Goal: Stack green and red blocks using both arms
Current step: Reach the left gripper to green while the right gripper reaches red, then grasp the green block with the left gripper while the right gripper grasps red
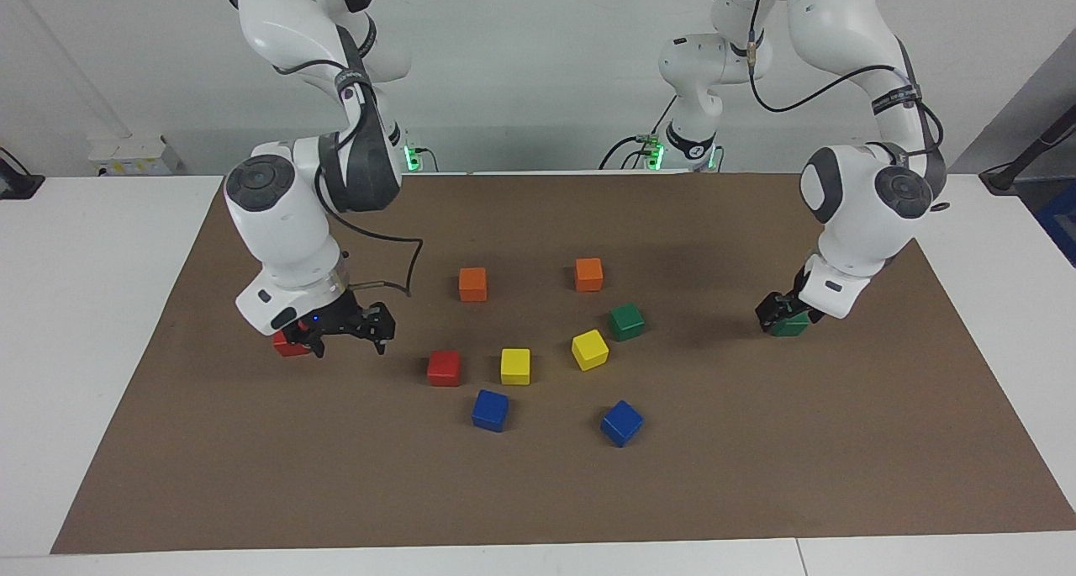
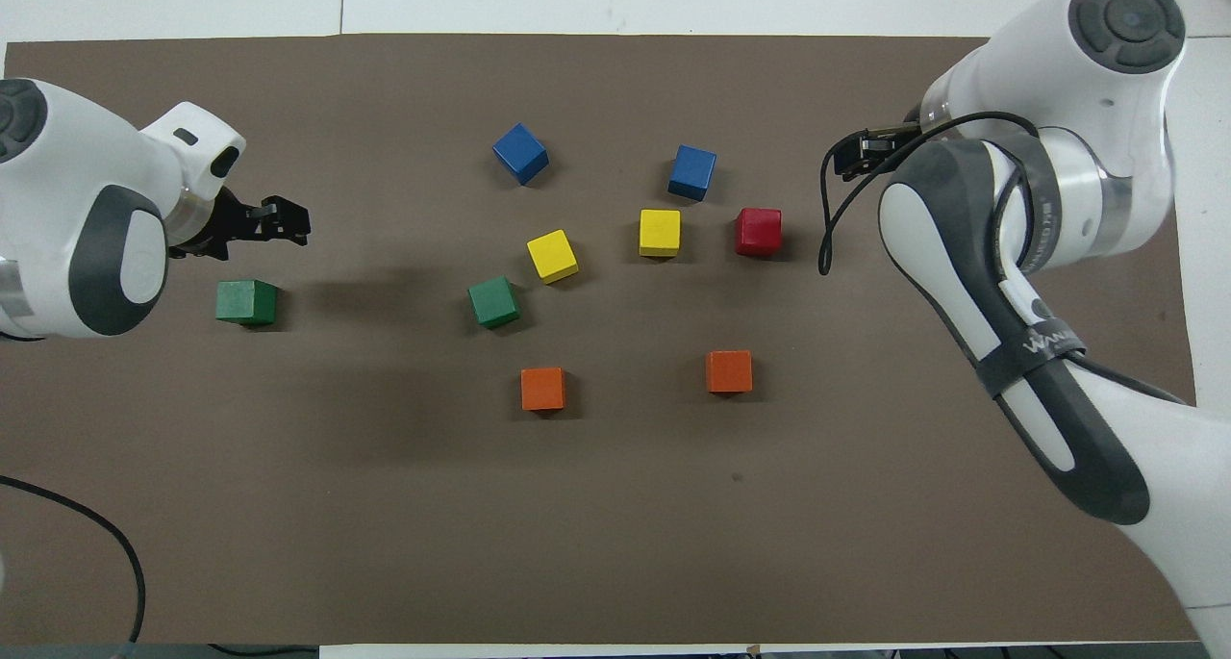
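The left tool (image 1: 779, 314) hangs low at the left arm's end of the tabletop (image 1: 134, 248), fingers spread and holding nothing, just above a green block (image 1: 793, 326) on the brown mat (image 1: 756, 475). The right tool (image 1: 346, 330) is at the right arm's end, fingers wide apart and empty, well above the mat, with a red block (image 1: 288, 346) half hidden behind it. The other red block (image 1: 444, 367) and green block (image 1: 626, 321) sit mid-mat among two yellow blocks (image 1: 515, 366), two blue blocks (image 1: 490, 410) and two orange blocks (image 1: 472, 283), all lying separately.
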Controlling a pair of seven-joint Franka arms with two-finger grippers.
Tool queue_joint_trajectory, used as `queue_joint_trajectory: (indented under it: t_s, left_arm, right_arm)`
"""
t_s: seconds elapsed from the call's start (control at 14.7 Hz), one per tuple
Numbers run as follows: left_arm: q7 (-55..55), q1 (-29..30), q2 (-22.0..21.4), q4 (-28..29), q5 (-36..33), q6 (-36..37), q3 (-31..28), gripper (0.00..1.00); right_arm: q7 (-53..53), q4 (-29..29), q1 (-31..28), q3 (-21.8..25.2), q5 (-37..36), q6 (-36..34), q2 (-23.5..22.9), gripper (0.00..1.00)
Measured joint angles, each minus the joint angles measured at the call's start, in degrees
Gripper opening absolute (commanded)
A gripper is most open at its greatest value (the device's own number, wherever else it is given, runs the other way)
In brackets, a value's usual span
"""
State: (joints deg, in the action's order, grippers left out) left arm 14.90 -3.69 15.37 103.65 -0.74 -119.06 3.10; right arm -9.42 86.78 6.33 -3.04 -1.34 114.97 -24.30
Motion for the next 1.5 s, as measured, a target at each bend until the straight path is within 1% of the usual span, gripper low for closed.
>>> queue_joint_trajectory:
  t_s: [0.27,0.48,0.68,0.95,1.16,1.23,1.5]
  left_arm:
    - [15.7,-8.9,0.6,-0.2,0.0,0.0,0.2,1.00]
    - [23.1,-13.0,0.7,-0.2,0.2,-0.2,0.3,1.00]
    - [25.7,-15.7,1.0,-0.2,0.6,-0.3,0.3,1.00]
    - [28.7,-18.7,2.3,-0.3,0.8,-2.2,0.3,1.00]
    - [31.2,-20.3,4.5,-0.3,0.8,-4.0,0.3,1.00]
    - [31.4,-20.5,5.0,-0.3,0.8,-4.1,0.3,0.97]
    - [31.4,-20.8,5.3,-0.2,0.8,-4.1,0.3,0.96]
  right_arm:
    - [-7.5,-2.9,4.6,0.0,-0.1,0.0,-3.7,0.96]
    - [-13.1,-4.8,7.9,0.0,-0.2,0.0,-5.4,0.96]
    - [-15.4,-5.2,9.7,0.1,-0.8,0.4,-6.6,0.96]
    - [-15.6,-5.0,9.8,0.1,-2.2,2.7,-7.5,0.96]
    - [-15.6,-3.6,9.6,0.5,-2.2,4.6,-8.1,0.95]
    - [-15.6,-2.9,9.6,0.5,-2.2,5.3,-8.3,0.95]
    - [-15.6,-0.3,9.6,0.6,-2.2,8.3,-8.4,0.95]
